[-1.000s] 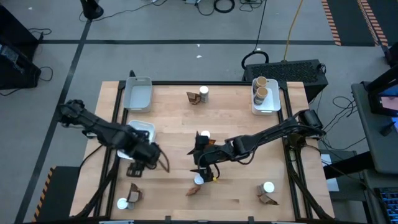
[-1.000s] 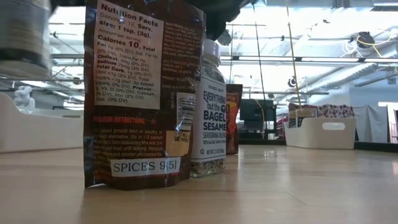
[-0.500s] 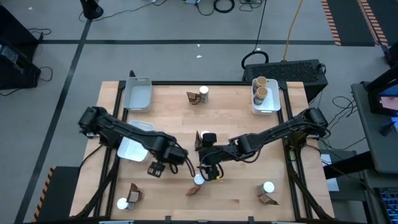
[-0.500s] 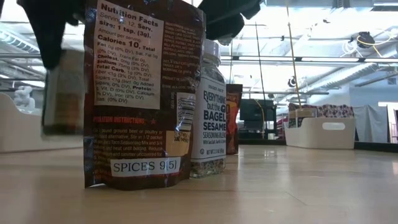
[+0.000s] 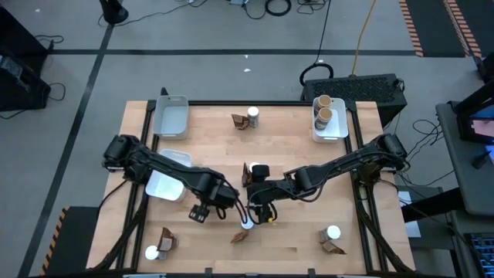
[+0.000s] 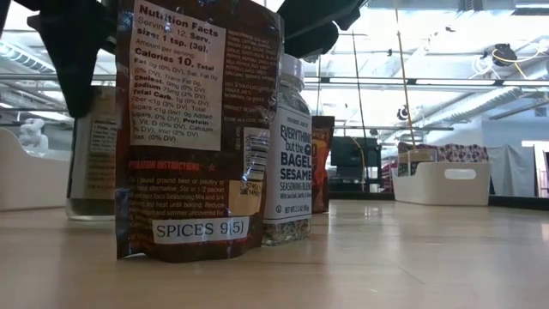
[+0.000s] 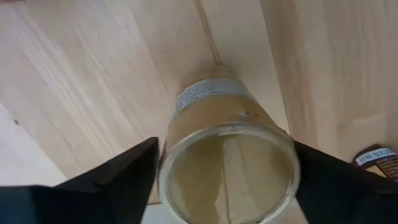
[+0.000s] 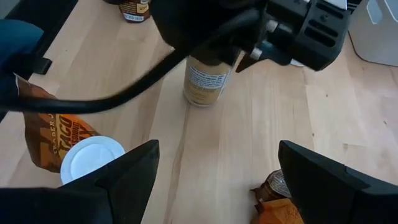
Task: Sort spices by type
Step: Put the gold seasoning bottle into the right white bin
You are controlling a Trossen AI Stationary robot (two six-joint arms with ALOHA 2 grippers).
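High view: the wooden table (image 5: 301,154) carries three white trays – one at the far left corner (image 5: 171,117), one under the left arm (image 5: 164,185), one at the far right corner (image 5: 340,130) with two cork-topped jars (image 5: 323,110) in it. Both arms reach in to the middle of the near half. The left gripper (image 7: 225,163) stands straight over a tan jar (image 7: 227,121) that rests upright on the bare wood; its fingers (image 7: 118,177) sit close on either side of the jar's top, and I cannot tell whether they press it. The right gripper (image 8: 217,144) hovers just beside it, fingers spread wide with nothing between them. In the low view a brown packet (image 6: 197,129) and a white-lidded seasoning jar (image 6: 287,154) stand side by side, the tan jar to their left. More pairs of white-lidded jar and packet stand at the far edge (image 5: 252,116), the near left corner (image 5: 152,252) and the near right (image 5: 333,232).
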